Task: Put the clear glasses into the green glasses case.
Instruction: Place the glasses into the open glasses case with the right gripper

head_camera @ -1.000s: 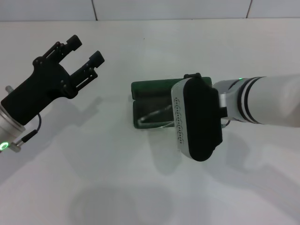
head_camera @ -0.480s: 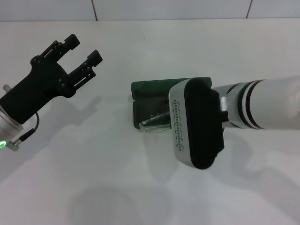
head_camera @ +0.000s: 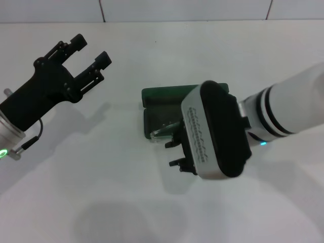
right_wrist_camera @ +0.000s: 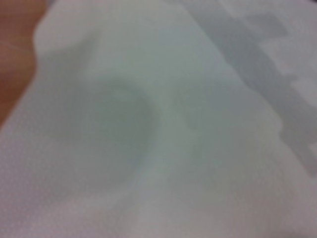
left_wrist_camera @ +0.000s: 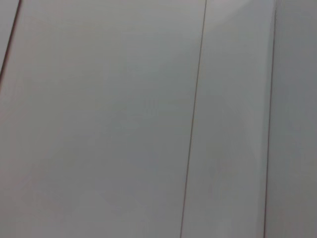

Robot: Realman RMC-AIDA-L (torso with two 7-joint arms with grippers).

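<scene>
One green glasses case (head_camera: 161,101) lies open—clear glasses (head_camera: 164,131) inside; left hand (head_camera: 90,54) spread, empty.

One green glasses case (head_camera: 161,109) is lying open on the one white table (head_camera: 152,202). One pair of clear glasses (head_camera: 164,131) is resting in it, partly hidden by the arm. Two grippers are showing in the head view: one left gripper (head_camera: 90,52), one right gripper (head_camera: 178,153). Two wrist views are showing mostly blank pale surfaces, nothing countable.
</scene>
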